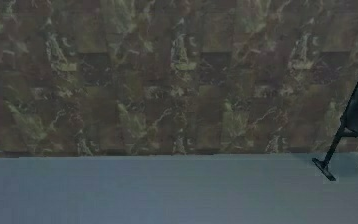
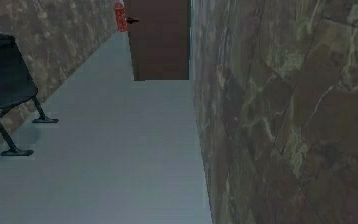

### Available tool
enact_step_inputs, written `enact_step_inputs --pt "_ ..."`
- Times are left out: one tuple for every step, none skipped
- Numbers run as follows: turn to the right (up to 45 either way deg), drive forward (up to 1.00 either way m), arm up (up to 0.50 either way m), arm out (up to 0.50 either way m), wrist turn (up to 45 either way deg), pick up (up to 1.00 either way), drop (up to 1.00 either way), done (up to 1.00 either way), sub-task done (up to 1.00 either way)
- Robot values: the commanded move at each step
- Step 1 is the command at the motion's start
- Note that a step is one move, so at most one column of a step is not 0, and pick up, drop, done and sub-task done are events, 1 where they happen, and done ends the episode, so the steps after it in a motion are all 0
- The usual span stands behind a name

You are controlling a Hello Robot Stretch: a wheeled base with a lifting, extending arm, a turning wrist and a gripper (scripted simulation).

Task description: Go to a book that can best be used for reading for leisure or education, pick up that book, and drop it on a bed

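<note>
A wall [image 1: 167, 80] with brown marble-like tiles with pale streaky veins stands straight ahead in the forward view, above a grey floor [image 1: 157, 190]. In the arm side view a grey corridor floor [image 2: 117, 140] runs away to a dark brown door [image 2: 161, 40] at the far end.
A dark chair on black legs [image 1: 349, 125] stands at the forward view's right edge, and the same chair [image 2: 7, 80] sits at the arm side view's left. A patterned wall [image 2: 287, 110] bounds the arm side view's right. A red object [image 2: 119, 16] hangs beside the door.
</note>
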Motion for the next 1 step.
enact_step_inputs --pt "0.0 0.20 0.00 0.00 0.0 0.00 0.00 0.00 0.00"
